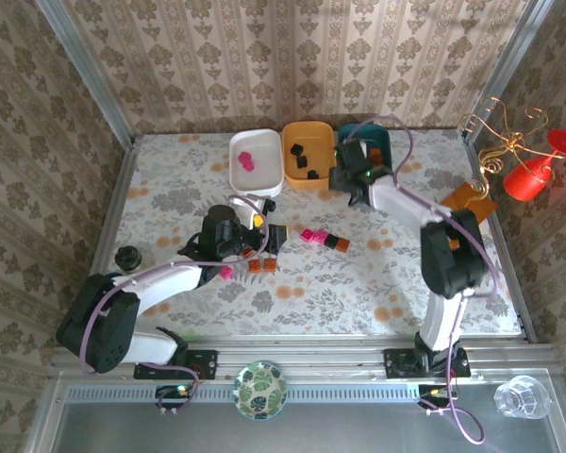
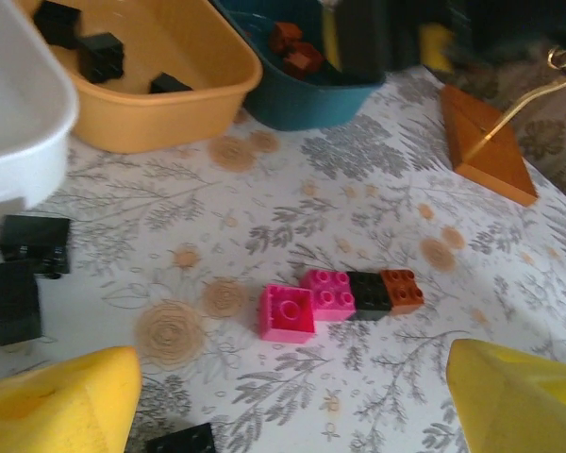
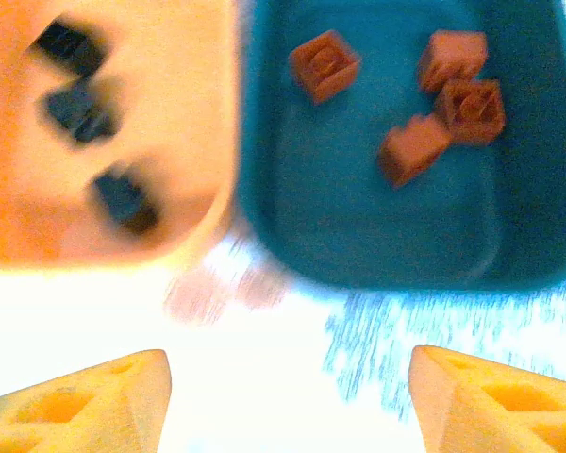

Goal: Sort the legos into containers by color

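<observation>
Three containers stand in a row at the back: a white tray with pink legos, an orange-yellow tray with three black ones, and a dark teal tray holding several orange-brown ones. My right gripper hovers open and empty just in front of the teal tray. My left gripper is open above the table, short of a row of legos: two pink, one black, one orange-brown. Black bricks lie to its left.
More loose bricks lie near the left wrist: orange-brown, pink, black. A flat orange card lies right of the trays under a gold wire stand with red cups. A small black knob sits at the left.
</observation>
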You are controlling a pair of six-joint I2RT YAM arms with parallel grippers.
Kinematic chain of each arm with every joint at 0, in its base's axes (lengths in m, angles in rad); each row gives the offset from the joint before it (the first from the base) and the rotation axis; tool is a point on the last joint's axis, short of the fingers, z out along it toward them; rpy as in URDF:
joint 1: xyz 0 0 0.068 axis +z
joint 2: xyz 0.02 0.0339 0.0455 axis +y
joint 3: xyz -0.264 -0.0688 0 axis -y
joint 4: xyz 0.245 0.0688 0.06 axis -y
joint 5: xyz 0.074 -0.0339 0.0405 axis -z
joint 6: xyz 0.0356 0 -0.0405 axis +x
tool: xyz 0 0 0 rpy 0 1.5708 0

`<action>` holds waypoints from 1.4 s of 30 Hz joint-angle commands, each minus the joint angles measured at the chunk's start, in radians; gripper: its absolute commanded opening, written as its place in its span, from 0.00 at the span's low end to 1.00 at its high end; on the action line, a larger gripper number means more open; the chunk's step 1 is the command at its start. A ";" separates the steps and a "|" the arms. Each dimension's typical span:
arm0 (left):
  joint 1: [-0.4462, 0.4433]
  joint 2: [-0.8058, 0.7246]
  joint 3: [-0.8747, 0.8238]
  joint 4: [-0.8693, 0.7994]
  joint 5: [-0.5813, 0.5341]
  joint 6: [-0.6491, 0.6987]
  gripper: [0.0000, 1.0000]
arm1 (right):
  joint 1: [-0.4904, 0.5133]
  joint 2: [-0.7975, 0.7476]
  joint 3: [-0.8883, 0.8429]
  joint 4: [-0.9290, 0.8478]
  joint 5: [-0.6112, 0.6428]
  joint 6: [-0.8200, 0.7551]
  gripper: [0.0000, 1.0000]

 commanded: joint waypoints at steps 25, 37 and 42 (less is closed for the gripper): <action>0.004 0.010 -0.017 0.011 -0.025 -0.012 0.85 | 0.172 -0.130 -0.484 0.107 0.005 0.139 0.72; 0.004 0.011 -0.017 0.009 -0.025 -0.010 0.85 | 0.091 -0.069 -0.474 0.207 -0.047 0.157 0.68; 0.006 0.012 -0.017 0.009 -0.027 -0.010 0.85 | 0.058 -0.077 -0.490 0.188 -0.052 0.174 0.62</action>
